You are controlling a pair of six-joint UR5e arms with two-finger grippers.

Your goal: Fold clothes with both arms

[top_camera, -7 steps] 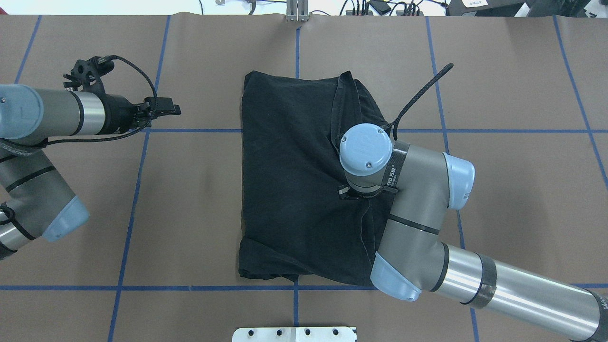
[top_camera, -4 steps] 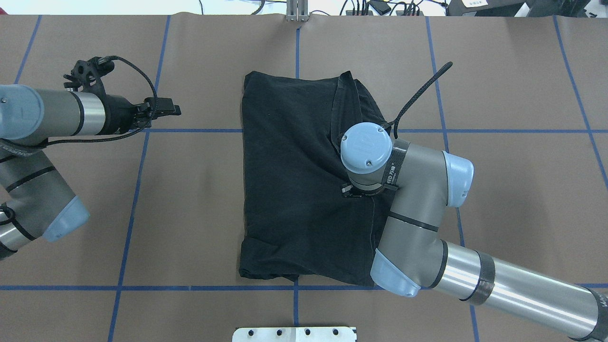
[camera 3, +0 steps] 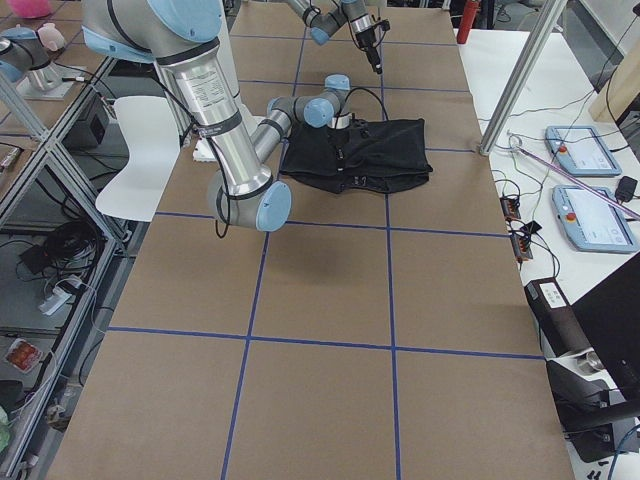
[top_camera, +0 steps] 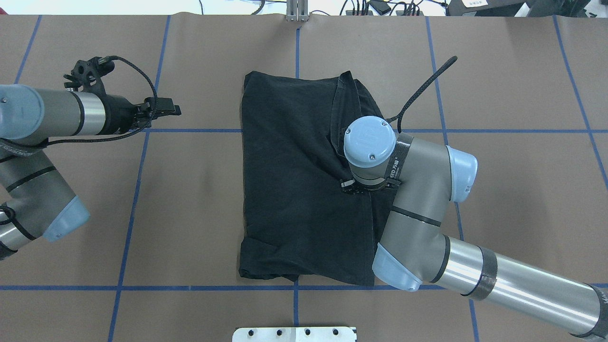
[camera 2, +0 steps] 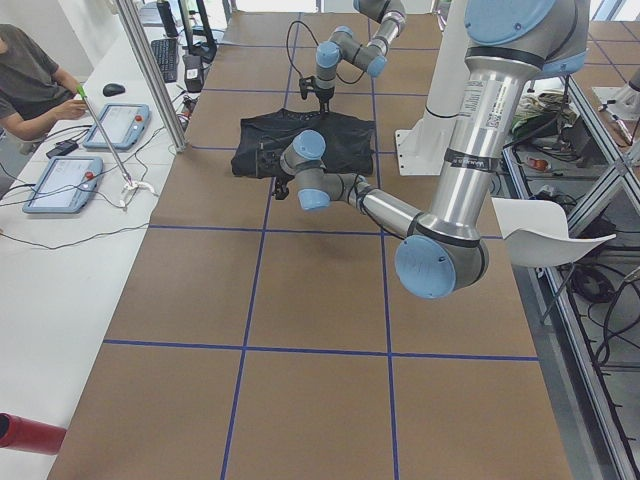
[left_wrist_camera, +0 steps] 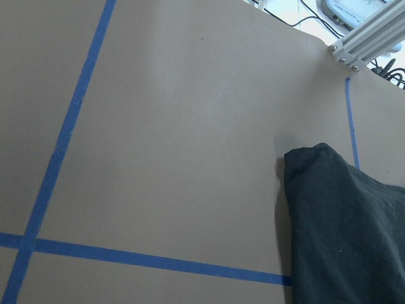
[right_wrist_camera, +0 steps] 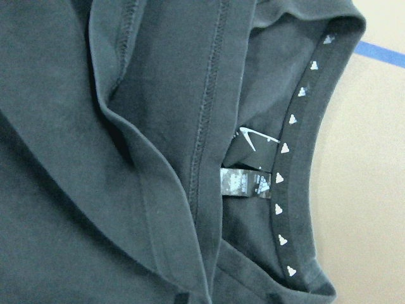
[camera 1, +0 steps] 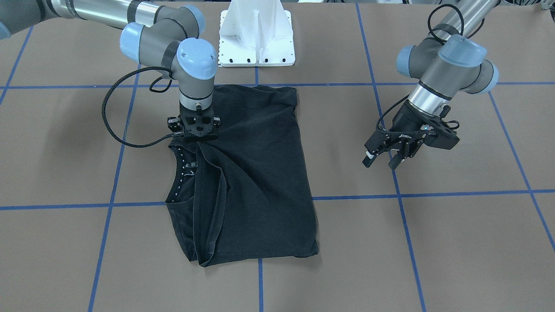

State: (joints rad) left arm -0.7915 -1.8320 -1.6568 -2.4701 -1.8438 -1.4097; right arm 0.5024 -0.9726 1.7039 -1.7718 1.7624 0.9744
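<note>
Exterior front-facing view: I see the black shirt [camera 1: 260,173] folded on the surface [camera 1: 433,242]. Past its dotted collar [camera 1: 177,184], my right pincer [camera 1: 197,136] points down onto it, grip hidden. My left pincer [camera 1: 381,161] hangs open, well apart.

Bare brown table [top_camera: 199,199] lies wide between the black T-shirt [top_camera: 285,180] and the left gripper [camera 1: 381,163], which hangs well off to the side. The right arm [top_camera: 418,190] leans over the shirt's neck side and blocks the way there. The white pedestal [camera 1: 256,39] stands near the shirt's far edge.
</note>
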